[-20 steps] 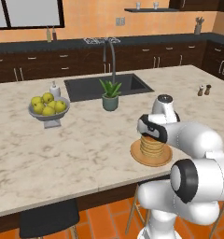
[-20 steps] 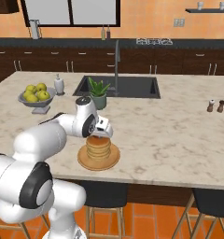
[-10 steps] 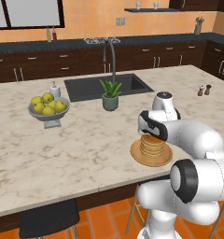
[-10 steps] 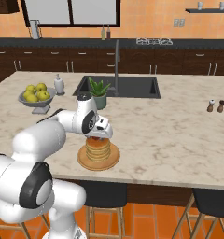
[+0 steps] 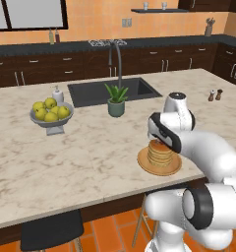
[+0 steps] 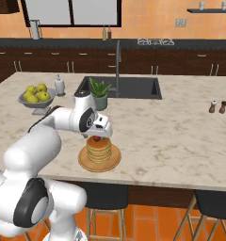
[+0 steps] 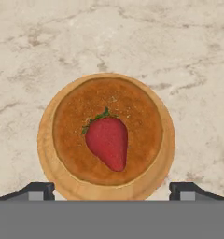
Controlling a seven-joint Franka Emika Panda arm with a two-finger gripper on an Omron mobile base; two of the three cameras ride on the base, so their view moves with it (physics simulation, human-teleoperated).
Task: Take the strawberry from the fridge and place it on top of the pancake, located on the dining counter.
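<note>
The strawberry (image 7: 108, 142) lies on top of the pancake (image 7: 132, 107), near the middle of the stack, leaves pointing away from me. The stack sits on a round brown-orange plate (image 7: 45, 154) on the beige dining counter (image 5: 80, 157). My gripper (image 7: 111, 190) hangs straight above the stack, open, its two fingertips standing wide apart on either side of the plate and touching nothing. In the right base view the strawberry (image 6: 96, 138) shows as a red spot between the hand and the pancake (image 6: 98, 151). The left base view has the pancake (image 5: 160, 153) just under the hand. The fridge is out of view.
A grey bowl of yellow fruit (image 5: 51, 112) and a soap bottle (image 5: 57, 94) stand to the left. A potted plant (image 5: 116, 101) sits by the dark sink (image 5: 110, 91) with its tall faucet. Two small shakers (image 5: 215, 95) stand far right. Stools sit below the counter's front edge.
The jaws have spread apart and let the strawberry go onto the pancake. The arm has stayed over the stack.
</note>
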